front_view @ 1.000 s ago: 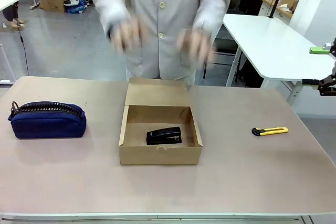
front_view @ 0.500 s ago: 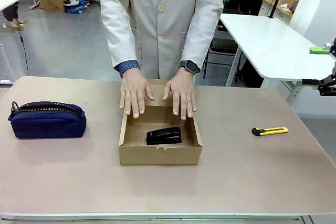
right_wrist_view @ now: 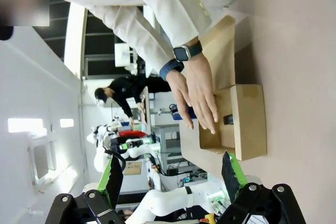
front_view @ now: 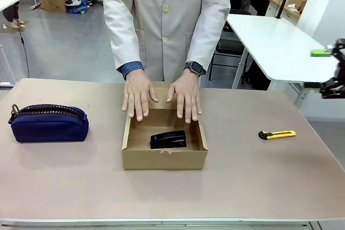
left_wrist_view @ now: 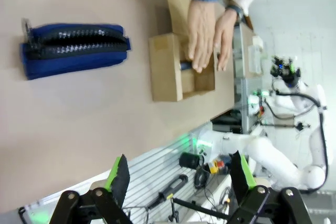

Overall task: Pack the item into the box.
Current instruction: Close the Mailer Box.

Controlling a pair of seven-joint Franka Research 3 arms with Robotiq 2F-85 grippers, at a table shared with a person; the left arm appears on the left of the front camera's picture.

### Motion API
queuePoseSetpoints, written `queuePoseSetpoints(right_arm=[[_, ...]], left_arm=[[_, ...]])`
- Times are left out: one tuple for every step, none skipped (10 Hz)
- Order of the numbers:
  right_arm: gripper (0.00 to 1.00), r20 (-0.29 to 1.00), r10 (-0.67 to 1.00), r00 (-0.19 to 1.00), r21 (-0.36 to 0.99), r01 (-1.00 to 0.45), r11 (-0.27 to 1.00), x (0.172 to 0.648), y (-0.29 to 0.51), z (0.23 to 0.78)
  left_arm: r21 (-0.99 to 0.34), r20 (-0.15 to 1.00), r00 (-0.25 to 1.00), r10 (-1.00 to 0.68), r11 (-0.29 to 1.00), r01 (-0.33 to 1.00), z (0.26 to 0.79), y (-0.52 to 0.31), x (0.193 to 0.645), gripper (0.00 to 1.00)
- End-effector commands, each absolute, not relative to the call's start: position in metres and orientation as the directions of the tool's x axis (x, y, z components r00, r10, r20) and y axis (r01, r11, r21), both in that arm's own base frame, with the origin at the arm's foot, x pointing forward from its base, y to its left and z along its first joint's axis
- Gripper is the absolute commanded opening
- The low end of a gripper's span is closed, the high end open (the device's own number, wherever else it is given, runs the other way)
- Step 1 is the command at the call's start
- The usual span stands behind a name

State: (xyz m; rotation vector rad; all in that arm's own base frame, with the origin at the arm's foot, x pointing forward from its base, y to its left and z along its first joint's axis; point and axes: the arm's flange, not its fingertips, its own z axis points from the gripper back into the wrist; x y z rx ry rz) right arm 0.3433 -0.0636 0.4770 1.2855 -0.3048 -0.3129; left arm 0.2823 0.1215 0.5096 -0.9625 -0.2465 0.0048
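Left wrist view, left fingers (left_wrist_view: 119, 176) spread wide, holding nothing, right fingers (right_wrist_view: 115, 176) equally wide, empty

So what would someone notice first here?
Probably the person's hands, flat on the far side of the open brown box in the middle of the table, with a black stapler lying inside it. Then the blue pouch on the left and the yellow knife on the right.

Front faces person (front_view: 164, 14); all views share box (front_view: 164, 159)
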Motion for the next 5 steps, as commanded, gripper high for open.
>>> queuePoseSetpoints(right_arm=[[1.0, 0.1, -0.335, 0.937, 0.959, 0.0, 0.284, 0.388, 0.002, 0.46], [1.0, 0.108, -0.279, 0.954, 0.955, -0.022, 0.295, 0.402, 0.047, 0.446], [1.0, 0.12, -0.251, 0.961, 0.953, -0.04, 0.301, 0.405, 0.075, 0.438], [1.0, 0.119, -0.247, 0.962, 0.957, -0.044, 0.288, 0.405, 0.087, 0.434], [1.0, 0.121, -0.226, 0.967, 0.946, -0.044, 0.32, 0.401, 0.074, 0.439]], left_arm=[[-0.848, 0.164, 0.986, 0.013, 0.512, 0.134, 0.491, 0.068, 0.328, 1.0], [-0.871, 0.128, 0.991, -0.025, 0.474, 0.125, 0.473, 0.027, 0.342, 1.0], [-0.879, 0.113, 0.993, -0.033, 0.462, 0.116, 0.457, -0.001, 0.348, 1.0], [-0.888, 0.096, 0.995, -0.027, 0.45, 0.097, 0.445, -0.019, 0.353, 1.0], [-0.855, -0.025, 0.999, -0.043, 0.519, 0.001, 0.45, -0.006, 0.356, 1.0]])
